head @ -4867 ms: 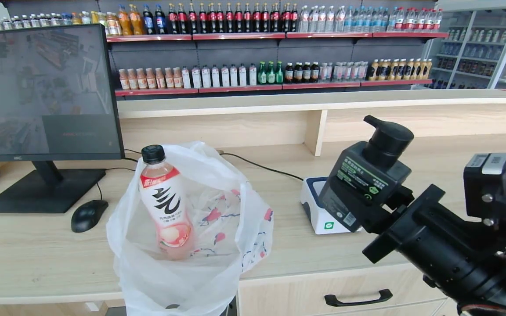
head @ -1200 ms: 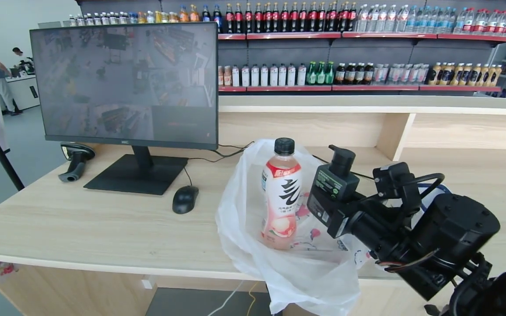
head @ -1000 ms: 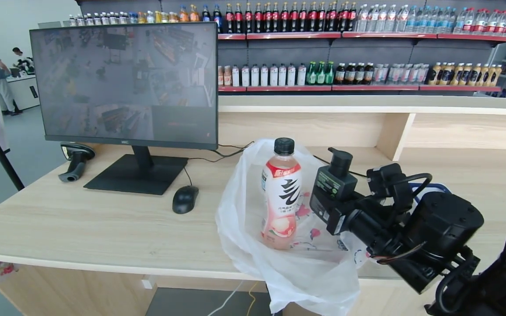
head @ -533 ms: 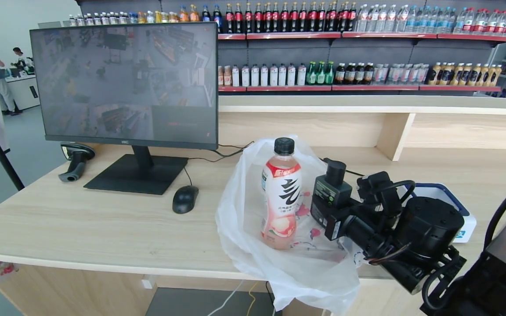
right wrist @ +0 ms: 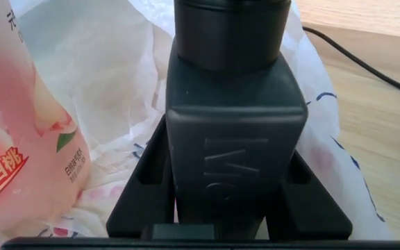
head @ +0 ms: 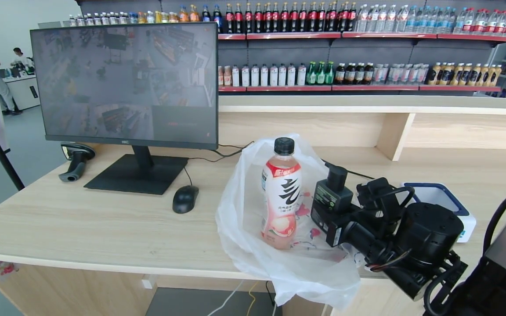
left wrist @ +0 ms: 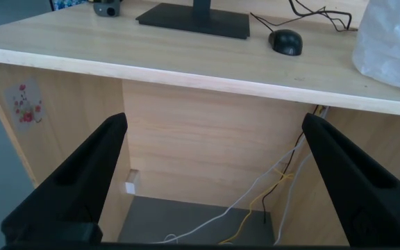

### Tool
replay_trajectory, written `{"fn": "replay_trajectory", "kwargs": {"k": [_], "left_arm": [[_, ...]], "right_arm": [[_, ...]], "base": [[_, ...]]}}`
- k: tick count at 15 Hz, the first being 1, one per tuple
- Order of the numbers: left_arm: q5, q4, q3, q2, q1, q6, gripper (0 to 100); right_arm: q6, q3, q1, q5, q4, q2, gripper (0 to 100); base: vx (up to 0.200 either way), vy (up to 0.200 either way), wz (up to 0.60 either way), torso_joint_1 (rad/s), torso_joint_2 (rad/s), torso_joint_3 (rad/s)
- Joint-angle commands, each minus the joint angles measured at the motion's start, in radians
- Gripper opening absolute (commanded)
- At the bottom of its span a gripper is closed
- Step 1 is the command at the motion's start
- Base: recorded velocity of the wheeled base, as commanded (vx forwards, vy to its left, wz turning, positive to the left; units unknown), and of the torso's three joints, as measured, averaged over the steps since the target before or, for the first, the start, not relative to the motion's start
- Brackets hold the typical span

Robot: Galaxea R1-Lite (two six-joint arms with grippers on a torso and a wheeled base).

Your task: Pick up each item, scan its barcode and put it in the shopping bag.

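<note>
A white plastic shopping bag stands open near the counter's front edge, with a pink peach drink bottle upright inside it. My right gripper is shut on a black square pump bottle and holds it upright at the bag's right side, over the opening. In the right wrist view the black pump bottle sits between the fingers, with the pink bottle beside it and the bag behind. My left gripper is open in front of the counter's front edge.
A white and blue barcode scanner sits on the counter right of the bag. A monitor, a black mouse and a hand scanner stand to the left. A raised wooden shelf runs behind.
The camera turned left since the oldest frame. Over the last second my right gripper has lowered the black pump bottle a little toward the bag's opening. The pink bottle stays put.
</note>
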Motion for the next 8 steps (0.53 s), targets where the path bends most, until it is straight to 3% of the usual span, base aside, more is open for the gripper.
{"fn": "replay_trajectory", "kwargs": {"k": [1,8], "left_arm": [[0.0,0.0,0.0,0.0,0.001,-0.002,100],[0.0,0.0,0.0,0.001,0.001,-0.002,100]], "right_arm": [[-0.001,0.012,0.0,0.0,0.003,-0.001,0],[-0.001,0.012,0.001,0.0,0.003,0.002,0]], "base": [[0.0,0.0,0.0,0.0,0.0,0.0],[0.0,0.0,0.0,0.0,0.0,0.0]]}}
